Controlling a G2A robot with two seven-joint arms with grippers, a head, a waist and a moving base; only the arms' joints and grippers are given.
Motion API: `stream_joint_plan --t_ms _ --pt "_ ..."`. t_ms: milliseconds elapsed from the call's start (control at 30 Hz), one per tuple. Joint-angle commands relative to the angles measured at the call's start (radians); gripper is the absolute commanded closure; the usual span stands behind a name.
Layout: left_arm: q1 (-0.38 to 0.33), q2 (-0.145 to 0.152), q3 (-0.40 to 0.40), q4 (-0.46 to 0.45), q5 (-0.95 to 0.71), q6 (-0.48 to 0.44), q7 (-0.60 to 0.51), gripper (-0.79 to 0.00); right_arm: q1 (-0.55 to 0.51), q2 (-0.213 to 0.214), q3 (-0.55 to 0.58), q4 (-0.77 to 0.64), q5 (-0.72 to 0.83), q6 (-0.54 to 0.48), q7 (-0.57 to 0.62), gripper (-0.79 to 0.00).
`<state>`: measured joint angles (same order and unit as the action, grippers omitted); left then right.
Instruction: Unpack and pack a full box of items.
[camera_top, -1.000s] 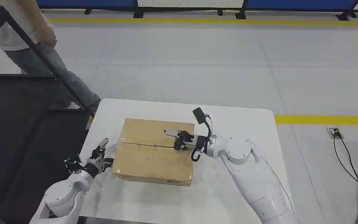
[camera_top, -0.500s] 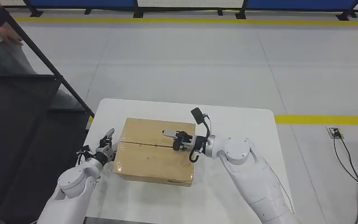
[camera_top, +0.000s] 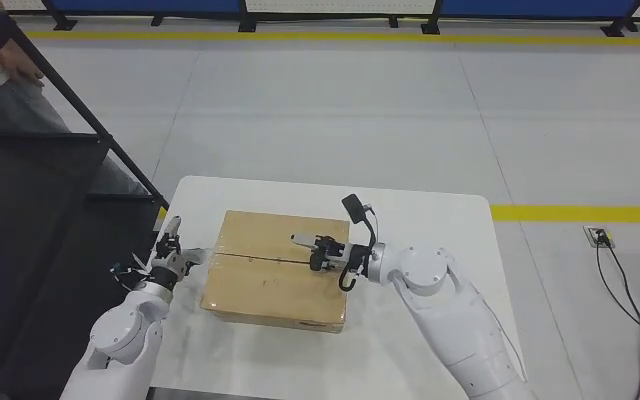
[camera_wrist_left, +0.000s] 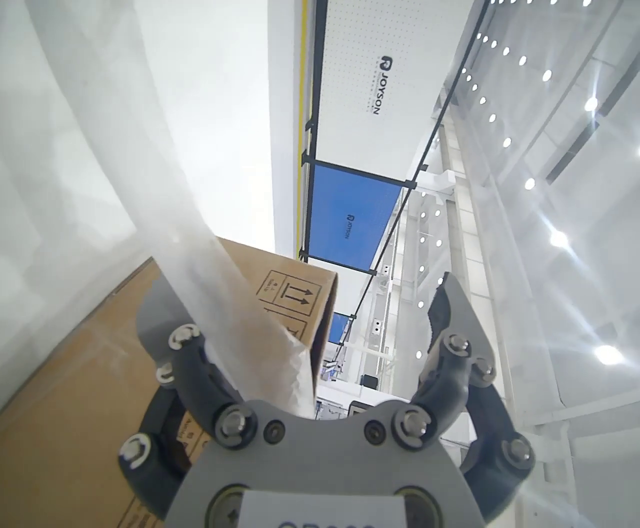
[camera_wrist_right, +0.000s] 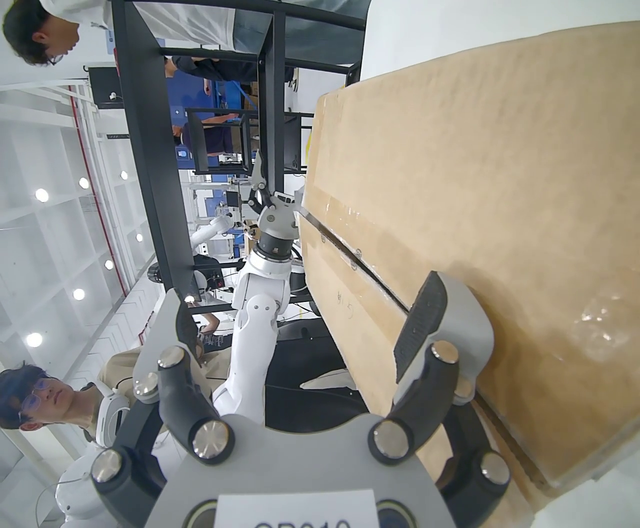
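A closed cardboard box (camera_top: 270, 285) lies in the middle of the white table (camera_top: 420, 215), its top flaps meeting at a seam. My right gripper (camera_top: 308, 241) is open over the seam; one finger (camera_wrist_right: 425, 320) rests on the box top (camera_wrist_right: 475, 175), the other stands clear of it. My left gripper (camera_top: 168, 250) is at the box's left end, tilted upward and open (camera_wrist_left: 305, 320). A strip of clear tape (camera_wrist_left: 200, 250) runs from the box (camera_wrist_left: 75, 390) along one left finger into the palm. The same tape (camera_wrist_right: 310, 218) hangs loose at the left gripper (camera_wrist_right: 265, 195).
A black metal rack (camera_top: 60, 200) stands against the table's left side, close to my left arm. Bare table lies right of the box and along the back edge. A yellow line (camera_top: 560, 212) marks the floor to the right.
My left gripper has drawn back from the box's left end, up and to the left, with the tape strip trailing loosely after it. The right arm has kept still.
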<state>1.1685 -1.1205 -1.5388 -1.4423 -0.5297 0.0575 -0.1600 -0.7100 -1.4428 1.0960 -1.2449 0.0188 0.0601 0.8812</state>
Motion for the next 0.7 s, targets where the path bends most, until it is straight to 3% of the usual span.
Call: stream_joint_plan --t_ms 0,667 --pt "0.018 0.001 -0.011 -0.039 0.020 -0.009 0.014 -0.785 0.002 0.001 0.000 0.003 0.003 -0.001 0.002 -0.785" --pt "0.117 0.000 -0.048 -0.289 0.244 -0.048 0.094 -0.785 0.005 0.008 -0.014 0.022 0.026 -0.014 0.006 -0.785"
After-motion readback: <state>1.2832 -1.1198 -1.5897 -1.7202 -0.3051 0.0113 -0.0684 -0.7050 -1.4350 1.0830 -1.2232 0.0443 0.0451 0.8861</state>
